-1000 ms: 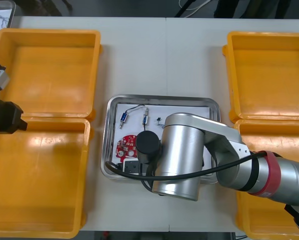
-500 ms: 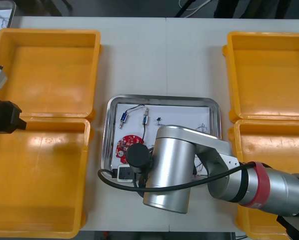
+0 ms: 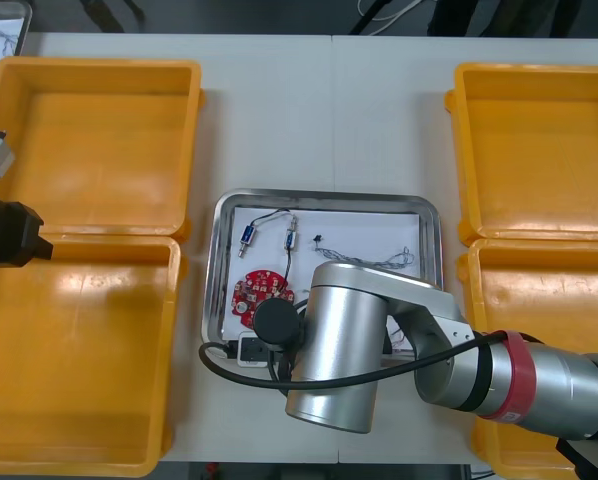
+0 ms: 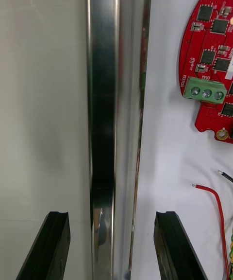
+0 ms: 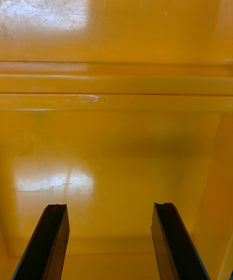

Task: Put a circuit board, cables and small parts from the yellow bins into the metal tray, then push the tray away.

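Note:
The metal tray (image 3: 324, 199), white inside, lies between the bins. In it are a round red circuit board (image 3: 261, 291), two small metal parts (image 3: 247, 238) with thin wires, and a twisted blue and white cable (image 3: 384, 262). My right arm (image 3: 349, 340) covers the tray's near side. In the right wrist view my right gripper (image 4: 111, 246) is open, and its fingers (image 4: 51, 246) straddle the tray's shiny near rim (image 4: 114, 90). The red board (image 4: 213, 61) and a red wire (image 4: 213, 202) lie inside the rim. My left gripper (image 5: 111, 241) is open over an orange bin floor (image 5: 116, 153).
Two yellow bins (image 3: 94, 130) (image 3: 69, 370) stand at the left and two (image 3: 539, 140) (image 3: 554, 290) at the right, all bare inside where they show. The left arm (image 3: 9, 235) is parked at the left edge. Bare table (image 3: 329, 110) lies beyond the tray.
My right arm has drawn back towards the table's near edge and to the left, uncovering more of the tray and the twisted cable. The left arm has not moved.

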`<act>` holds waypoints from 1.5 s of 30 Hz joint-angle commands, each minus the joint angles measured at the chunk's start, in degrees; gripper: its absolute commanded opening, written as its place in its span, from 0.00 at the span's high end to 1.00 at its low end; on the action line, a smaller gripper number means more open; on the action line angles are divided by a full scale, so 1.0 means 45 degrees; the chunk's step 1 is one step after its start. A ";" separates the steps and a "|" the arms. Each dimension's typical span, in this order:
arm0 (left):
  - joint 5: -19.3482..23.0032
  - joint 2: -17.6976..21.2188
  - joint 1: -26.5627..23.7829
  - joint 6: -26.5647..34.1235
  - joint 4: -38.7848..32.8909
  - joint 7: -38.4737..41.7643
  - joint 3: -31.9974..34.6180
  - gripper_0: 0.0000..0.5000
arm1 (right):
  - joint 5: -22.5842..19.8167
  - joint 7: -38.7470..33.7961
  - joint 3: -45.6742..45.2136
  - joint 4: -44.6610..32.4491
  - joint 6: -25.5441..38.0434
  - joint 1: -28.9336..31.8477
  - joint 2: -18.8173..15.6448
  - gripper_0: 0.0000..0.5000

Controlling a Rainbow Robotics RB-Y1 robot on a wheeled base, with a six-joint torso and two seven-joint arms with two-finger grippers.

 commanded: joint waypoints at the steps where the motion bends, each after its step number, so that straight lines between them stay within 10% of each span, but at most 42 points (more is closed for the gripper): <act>1: -0.0113 -0.0103 0.0203 0.0090 -0.0372 -0.0501 0.0345 0.00 | 0.0147 -0.0151 0.0317 -0.0045 -0.0172 0.0136 0.0321 0.00; 9: -0.0113 -0.0103 0.0203 0.0090 -0.0372 -0.0501 0.0345 0.00 | 0.0147 -0.0190 0.0317 -0.0064 -0.0172 0.0136 0.0321 0.00; 15: -0.0113 -0.0103 0.0203 0.0090 -0.0372 -0.0501 0.0345 0.00 | 0.0186 -0.0190 0.0317 -0.0064 -0.0172 0.0136 0.0321 0.34; 19: -0.0113 -0.0103 0.0203 0.0090 -0.0372 -0.0501 0.0345 0.00 | 0.0225 -0.0171 0.0317 -0.0064 -0.0211 0.0136 0.0321 0.78; 22: -0.0113 -0.0103 0.0203 0.0090 -0.0372 -0.0501 0.0345 0.00 | 0.0362 -0.0112 0.0317 -0.0045 -0.0211 0.0136 0.0321 0.88; 45: -0.0113 -0.0103 0.0203 0.0090 -0.0372 -0.0501 0.0345 0.00 | -0.1415 0.0063 0.0317 -0.0006 -0.1539 -0.1544 -0.1085 1.00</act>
